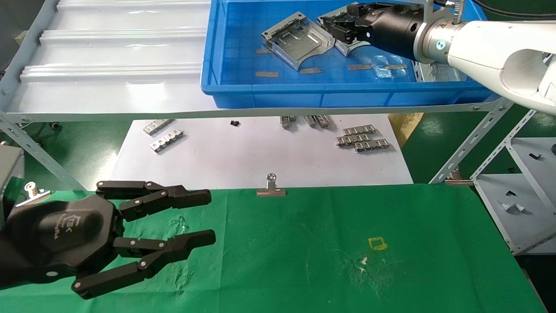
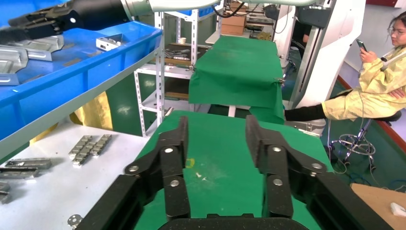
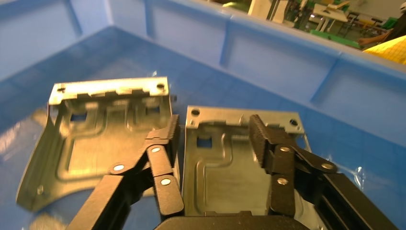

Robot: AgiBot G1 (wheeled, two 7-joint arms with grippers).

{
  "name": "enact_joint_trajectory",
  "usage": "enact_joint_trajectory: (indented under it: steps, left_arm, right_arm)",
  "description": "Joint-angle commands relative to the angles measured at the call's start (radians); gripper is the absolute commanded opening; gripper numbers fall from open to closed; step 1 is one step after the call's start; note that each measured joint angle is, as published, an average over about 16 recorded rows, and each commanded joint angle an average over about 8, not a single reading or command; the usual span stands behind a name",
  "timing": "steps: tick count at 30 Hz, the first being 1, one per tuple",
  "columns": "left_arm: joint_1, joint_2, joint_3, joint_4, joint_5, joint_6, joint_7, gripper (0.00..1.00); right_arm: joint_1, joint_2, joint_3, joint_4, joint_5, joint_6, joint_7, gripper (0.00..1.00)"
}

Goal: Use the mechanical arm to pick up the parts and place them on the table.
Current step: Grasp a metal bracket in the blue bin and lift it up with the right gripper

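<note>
Right black linkage-finger gripper (image 3: 213, 139): we record its fingers spread, straddling one wall of a silver-grey stamped sheet-metal plate (image 3: 230, 167) on the floor of the blue plastic bin (image 1: 226, 87); a second matching plate (image 1: 297, 39) lies beside it. Left black gripper (image 1: 210, 217): fingers apart, over the green cloth table (image 1: 325, 243).

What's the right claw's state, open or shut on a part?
Open. The right claw has its fingers spread over a part lying in the blue bin, one finger at its edge.
</note>
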Motion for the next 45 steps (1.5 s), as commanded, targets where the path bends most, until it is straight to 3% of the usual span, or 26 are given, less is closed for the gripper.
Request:
enact_joint_trajectory:
  steps: [1, 6, 7, 28, 45]
  left_arm:
    - [0.000, 0.000, 0.000, 0.000, 0.000, 0.000, 0.000, 1.00]
    - [0.000, 0.000, 0.000, 0.000, 0.000, 0.000, 0.000, 1.00]
    - [0.000, 0.000, 0.000, 0.000, 0.000, 0.000, 0.000, 1.00]
    - [0.000, 0.000, 0.000, 0.000, 0.000, 0.000, 0.000, 1.00]
    - [0.000, 0.000, 0.000, 0.000, 0.000, 0.000, 0.000, 1.00]
  right_arm:
    - [0.008, 0.002, -0.008, -0.011, -0.011, -0.011, -0.002, 0.71]
    - [0.033, 0.012, -0.028, -0.029, -0.040, -0.033, 0.012, 0.08]
    - [0.036, 0.014, -0.031, -0.031, -0.044, -0.036, 0.015, 0.00]
    - [0.057, 0.026, -0.080, -0.047, -0.114, -0.083, 0.078, 0.00]
    - [0.045, 0.048, -0.067, -0.020, -0.096, -0.056, 0.047, 0.00]
